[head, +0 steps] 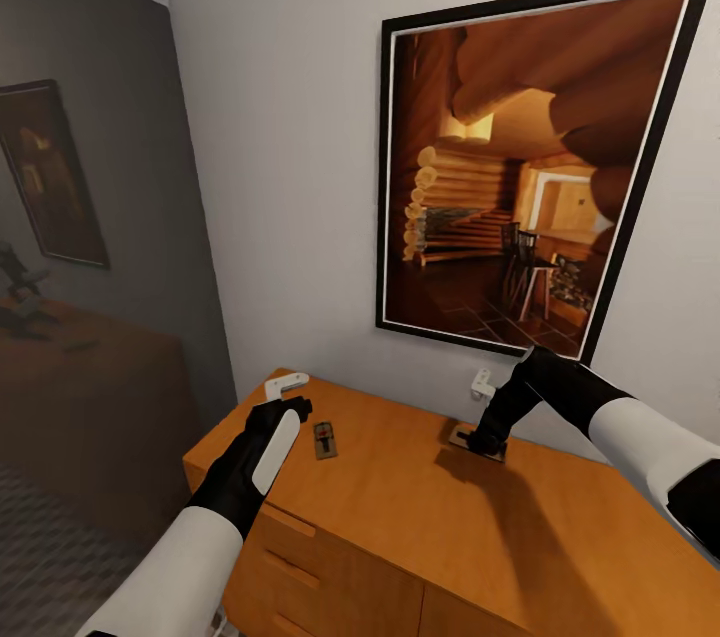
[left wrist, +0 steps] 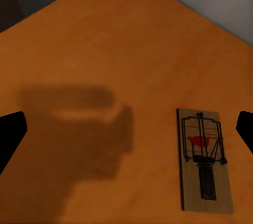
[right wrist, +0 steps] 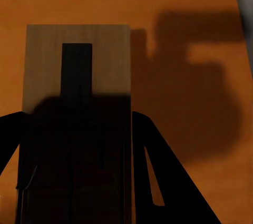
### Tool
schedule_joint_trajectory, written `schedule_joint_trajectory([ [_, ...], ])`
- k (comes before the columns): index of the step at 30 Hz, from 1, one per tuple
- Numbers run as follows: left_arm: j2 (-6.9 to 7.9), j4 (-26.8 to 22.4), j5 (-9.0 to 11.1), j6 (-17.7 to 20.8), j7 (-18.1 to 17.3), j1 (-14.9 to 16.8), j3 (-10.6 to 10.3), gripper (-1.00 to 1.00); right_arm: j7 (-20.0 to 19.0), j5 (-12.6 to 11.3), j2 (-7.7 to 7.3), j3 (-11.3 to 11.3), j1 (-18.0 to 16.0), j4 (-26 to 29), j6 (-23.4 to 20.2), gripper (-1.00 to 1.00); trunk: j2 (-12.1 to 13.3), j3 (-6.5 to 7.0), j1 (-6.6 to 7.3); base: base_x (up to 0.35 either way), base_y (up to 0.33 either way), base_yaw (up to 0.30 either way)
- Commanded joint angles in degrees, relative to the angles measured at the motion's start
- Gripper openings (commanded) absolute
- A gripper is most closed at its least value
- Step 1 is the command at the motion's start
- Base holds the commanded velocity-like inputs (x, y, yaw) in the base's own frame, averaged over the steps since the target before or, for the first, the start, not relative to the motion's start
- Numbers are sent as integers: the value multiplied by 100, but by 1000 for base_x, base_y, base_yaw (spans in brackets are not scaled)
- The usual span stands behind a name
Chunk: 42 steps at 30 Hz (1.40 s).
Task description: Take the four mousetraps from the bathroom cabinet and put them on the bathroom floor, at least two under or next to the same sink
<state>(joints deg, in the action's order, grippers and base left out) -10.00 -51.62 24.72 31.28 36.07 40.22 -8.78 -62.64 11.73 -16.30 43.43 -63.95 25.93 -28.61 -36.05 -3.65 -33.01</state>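
Two mousetraps lie on the orange-brown cabinet [head: 400, 507]. One mousetrap [head: 325, 439] [left wrist: 204, 161], a small wooden board with dark wire and a red spot, sits near the cabinet's left end. My left gripper [head: 297, 406] [left wrist: 126, 129] hovers open just left of it and above the top, and the trap lies near one finger. The other mousetrap [head: 478, 443] [right wrist: 78, 60] lies by the wall. My right gripper [head: 487, 437] [right wrist: 76, 124] reaches down onto it, with a dark finger pressed against each long edge.
A large framed picture [head: 530, 167] hangs on the white wall right behind the cabinet. Drawer fronts [head: 300, 557] face me below the top. Left of the cabinet is a dark wall panel [head: 90, 217], with patterned bathroom floor [head: 50, 557] beneath.
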Motion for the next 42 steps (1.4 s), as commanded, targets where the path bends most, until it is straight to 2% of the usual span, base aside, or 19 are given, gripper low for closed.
schedule_joint_trajectory([
  [1,0,-6,51,10,50,5,-10,100,-16,8,-5,8,-4,17,-62,-100,-10,-12,-2,0,-2,0],
  [9,0,-6,51,10,50,7,-10,100,-15,5,-5,-28,-4,17,-58,-100,-10,-12,-2,0,0,0],
  [17,0,-6,51,10,50,9,-10,100,-11,10,-6,-522,-4,17,-55,-100,-10,-12,-2,0,0,0],
  [20,0,-6,51,10,50,8,-10,100,-11,13,-9,-615,-4,17,-44,-100,-10,-12,-2,0,0,0],
  [42,0,-6,51,10,50,10,-10,100,-11,14,-6,-669,-4,17,-27,-100,-10,-12,-2,0,0,0],
])
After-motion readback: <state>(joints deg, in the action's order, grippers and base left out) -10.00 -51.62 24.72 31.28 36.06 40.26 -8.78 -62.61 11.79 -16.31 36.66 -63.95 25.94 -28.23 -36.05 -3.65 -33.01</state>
